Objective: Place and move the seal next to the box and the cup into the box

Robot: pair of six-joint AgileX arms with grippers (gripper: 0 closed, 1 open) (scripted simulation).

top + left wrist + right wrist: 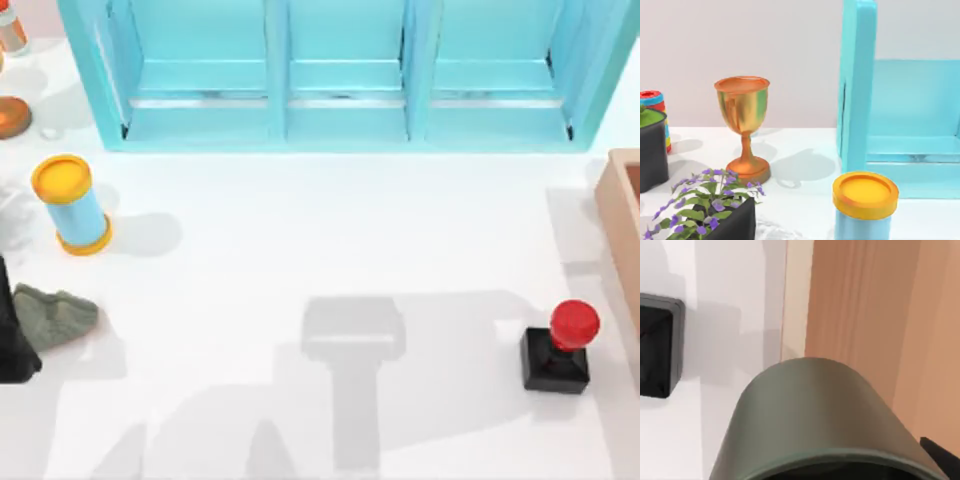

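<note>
The seal point(560, 345), a red knob on a black square base, stands upright on the table at the right, just left of the box point(618, 205). That tan wooden box is cut off by the top view's right edge. In the right wrist view the olive-green cup point(815, 410) looms close, over the box's tan rim point(797, 300) and partly over its reddish-brown inside. My right gripper point(825, 460) is shut on the cup, and one dark fingertip point(942, 455) shows beside it. The seal's black base point(657, 347) lies on the table beyond the rim.
A turquoise cabinet point(340, 70) runs along the back. A light-blue cylinder with a yellow lid point(72, 205) stands at the left, near a grey-green lump point(55, 315). My left arm point(15, 330) is parked at the left edge. A golden goblet point(743, 125) and black planters point(730, 220) stand nearby.
</note>
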